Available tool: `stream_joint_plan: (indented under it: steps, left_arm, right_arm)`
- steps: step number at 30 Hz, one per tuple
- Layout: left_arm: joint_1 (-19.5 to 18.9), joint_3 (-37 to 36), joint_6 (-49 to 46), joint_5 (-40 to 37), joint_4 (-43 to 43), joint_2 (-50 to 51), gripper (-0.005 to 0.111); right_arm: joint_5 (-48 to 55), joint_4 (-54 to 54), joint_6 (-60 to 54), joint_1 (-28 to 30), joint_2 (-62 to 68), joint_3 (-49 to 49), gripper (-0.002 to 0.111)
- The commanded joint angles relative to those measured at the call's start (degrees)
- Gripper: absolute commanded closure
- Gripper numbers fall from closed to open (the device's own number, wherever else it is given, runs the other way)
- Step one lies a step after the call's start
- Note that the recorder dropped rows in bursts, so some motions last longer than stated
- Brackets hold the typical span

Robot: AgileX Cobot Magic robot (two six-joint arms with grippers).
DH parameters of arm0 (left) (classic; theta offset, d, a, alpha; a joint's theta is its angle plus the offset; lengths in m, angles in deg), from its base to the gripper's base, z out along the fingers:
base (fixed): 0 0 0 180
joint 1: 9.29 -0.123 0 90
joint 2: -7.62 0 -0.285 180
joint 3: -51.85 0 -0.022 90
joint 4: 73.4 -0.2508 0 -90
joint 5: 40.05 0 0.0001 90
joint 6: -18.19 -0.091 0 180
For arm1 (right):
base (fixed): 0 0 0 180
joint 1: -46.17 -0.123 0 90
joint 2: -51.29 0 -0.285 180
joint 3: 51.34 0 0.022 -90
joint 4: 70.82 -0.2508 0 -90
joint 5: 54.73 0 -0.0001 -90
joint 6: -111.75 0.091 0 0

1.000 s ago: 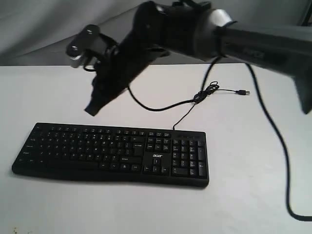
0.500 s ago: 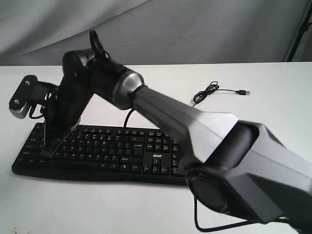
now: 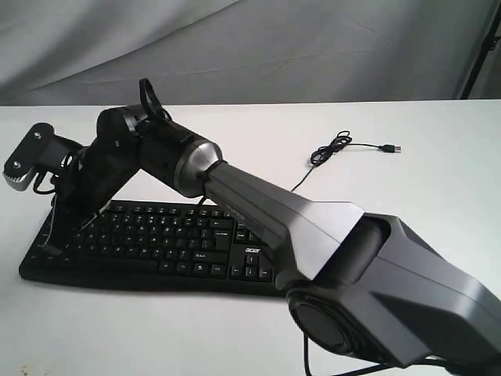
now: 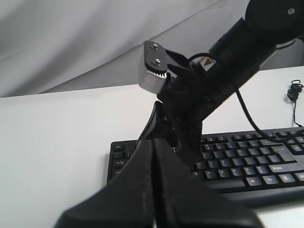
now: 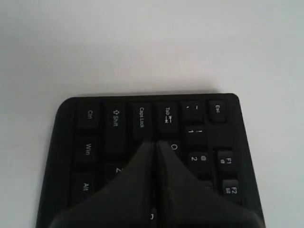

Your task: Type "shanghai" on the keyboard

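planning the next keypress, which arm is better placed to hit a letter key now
Right. The right gripper, shut, is over the keyboard keys by Caps Lock; the left gripper, also shut, has the right arm between it and the keys.

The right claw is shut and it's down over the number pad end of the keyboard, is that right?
Wrong end. The right claw, shut, is down over the end of the keyboard with the Caps Lock key, as the right wrist view shows.

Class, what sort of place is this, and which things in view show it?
Probably a robot lab test bench: a white table, a grey cloth backdrop behind it, and a robot arm stretched over a keyboard.
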Motion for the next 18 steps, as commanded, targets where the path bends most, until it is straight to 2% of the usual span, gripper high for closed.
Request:
stream_joint_plan:
  steps: [1,18]
  left_arm:
    - [0.2,-0.2,-0.1,0.3,0.0,-0.2,0.107]
    - [0.2,-0.2,-0.1,0.3,0.0,-0.2,0.107]
  right_arm:
    - [-0.6,0.7,1.4,-0.2,0.7,0.3,0.108]
    - [1.1,0.6,0.9,-0.2,1.2,0.3,0.108]
